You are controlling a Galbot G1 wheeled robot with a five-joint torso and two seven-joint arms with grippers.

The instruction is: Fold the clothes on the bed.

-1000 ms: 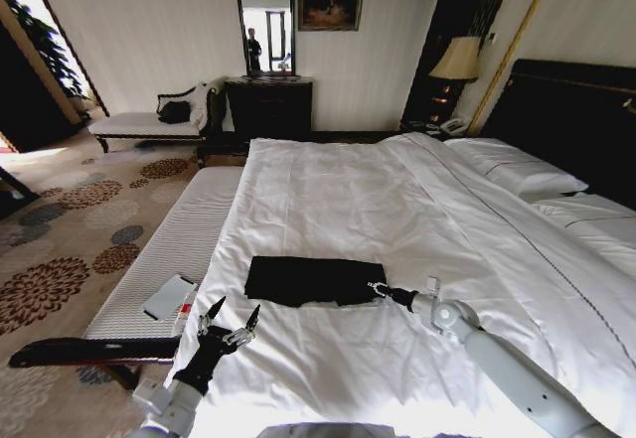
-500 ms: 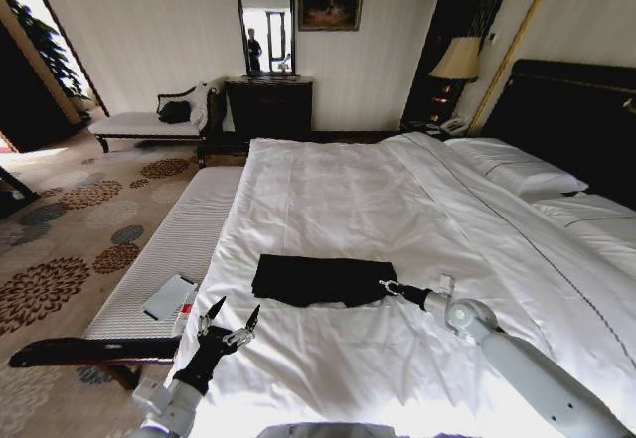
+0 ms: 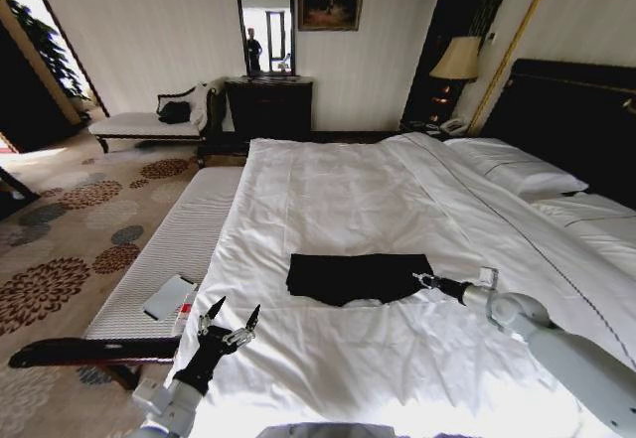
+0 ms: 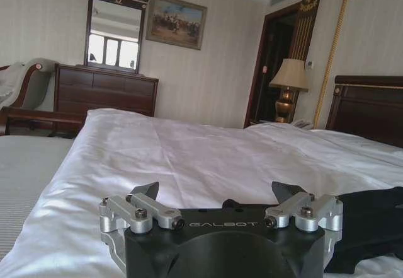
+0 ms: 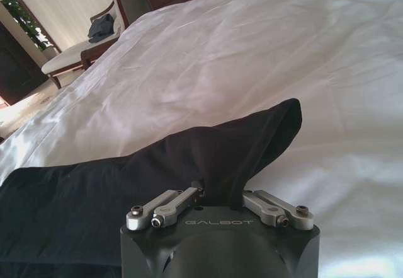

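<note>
The right gripper is clenched on the right edge of the black T-shirt, and in the right wrist view the cloth rises in a pinched peak between its closed fingers. The T-shirt lies folded into a flat dark band on the near middle of the bed, on the white duvet. Compared with a second ago, the whole band has slid to the right across the duvet, and the right arm has drawn back to the right with it, so the garment now sits closer to the bed's centre than to its left edge. That reads as the robot dragging an already folded shirt into place, or pulling it taut, so the folding looks well along. The left gripper hovers with its fingers spread over the near left corner of the bed, where it was before, holding nothing. Left of the bed stands a bench with a small card lying on it.
</note>
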